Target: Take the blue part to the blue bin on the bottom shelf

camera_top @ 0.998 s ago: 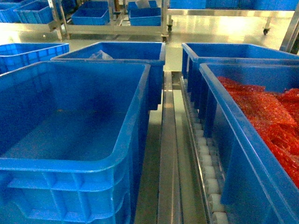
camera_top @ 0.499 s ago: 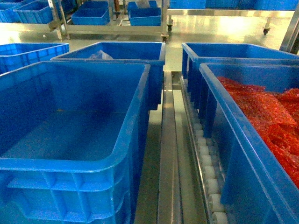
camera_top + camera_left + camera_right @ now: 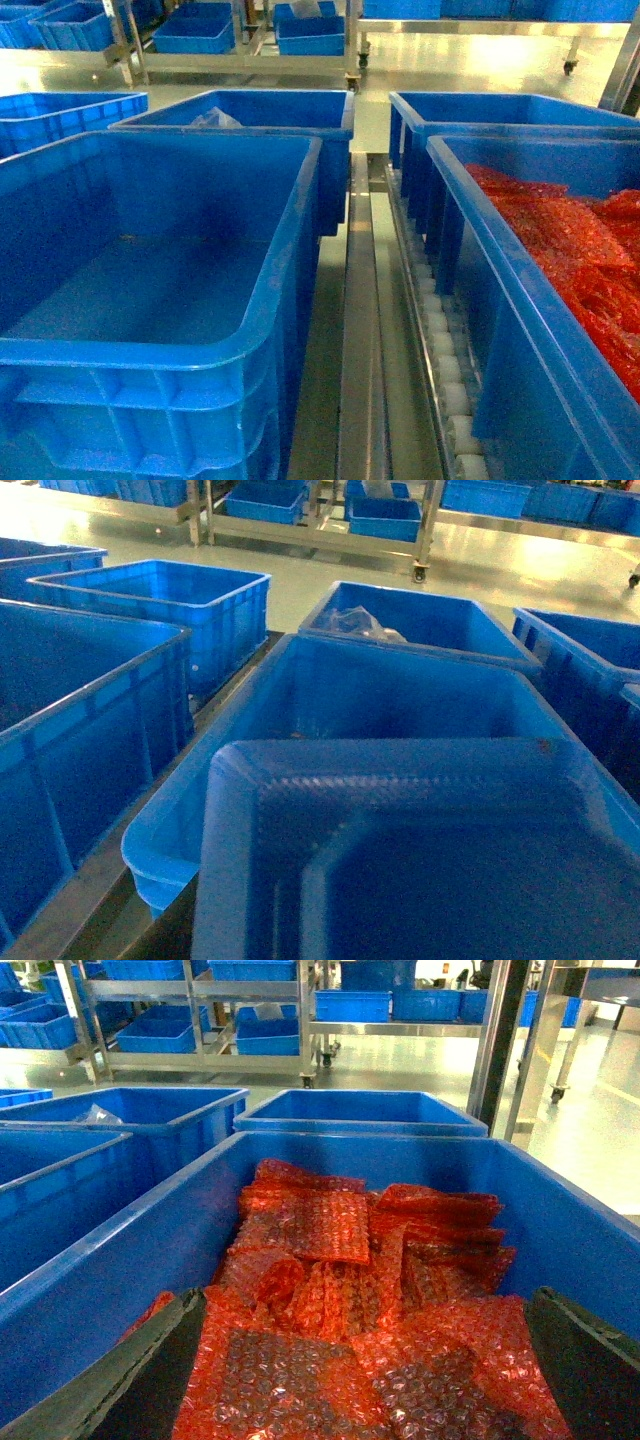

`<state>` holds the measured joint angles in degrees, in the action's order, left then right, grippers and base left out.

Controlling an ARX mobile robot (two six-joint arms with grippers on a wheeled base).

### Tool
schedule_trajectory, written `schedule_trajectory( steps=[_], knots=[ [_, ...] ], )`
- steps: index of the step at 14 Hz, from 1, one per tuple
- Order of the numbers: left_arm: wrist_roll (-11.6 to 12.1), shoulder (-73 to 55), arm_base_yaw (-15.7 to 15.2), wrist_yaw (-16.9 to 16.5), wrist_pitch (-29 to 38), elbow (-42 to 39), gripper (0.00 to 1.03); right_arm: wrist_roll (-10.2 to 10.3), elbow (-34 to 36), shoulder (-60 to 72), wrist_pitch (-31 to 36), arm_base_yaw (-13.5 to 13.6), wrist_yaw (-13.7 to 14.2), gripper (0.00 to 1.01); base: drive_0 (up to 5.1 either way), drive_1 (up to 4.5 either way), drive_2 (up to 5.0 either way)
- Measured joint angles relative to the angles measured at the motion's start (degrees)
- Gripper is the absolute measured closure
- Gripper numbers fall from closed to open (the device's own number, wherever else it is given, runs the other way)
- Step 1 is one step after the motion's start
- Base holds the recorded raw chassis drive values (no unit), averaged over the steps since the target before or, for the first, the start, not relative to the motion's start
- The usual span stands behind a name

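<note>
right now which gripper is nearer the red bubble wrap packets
Right. The right gripper hangs open just above the red packets. The left gripper holds the blue part; its wrist camera sees only blue crates and the blue part, no packets.

No legible text, labels or numbers

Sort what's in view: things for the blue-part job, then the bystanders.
Job:
- left gripper, closed on the blue part
- bins on the far rack, possibly the target
- the blue part: visible in the left wrist view

Lying about:
- red bubble-wrap packets
- their crate
- near-left crate
- roller track
</note>
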<state>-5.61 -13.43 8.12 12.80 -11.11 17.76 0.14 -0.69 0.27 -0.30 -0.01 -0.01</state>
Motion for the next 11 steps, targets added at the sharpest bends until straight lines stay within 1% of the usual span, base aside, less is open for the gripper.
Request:
schedule_trajectory(
  steps=[10, 11],
  knots=[
    [0.0, 0.0, 0.0, 0.0, 0.0, 0.0, 0.60, 0.0, 0.0, 0.0, 0.0, 0.0, 0.0, 0.03, 0.0, 0.00, 0.0],
    [-0.1, -0.8, 1.7, 4.4, -4.6, 1.3, 0.60, 0.0, 0.0, 0.0, 0.0, 0.0, 0.0, 0.03, 0.0, 0.00, 0.0]
  ],
)
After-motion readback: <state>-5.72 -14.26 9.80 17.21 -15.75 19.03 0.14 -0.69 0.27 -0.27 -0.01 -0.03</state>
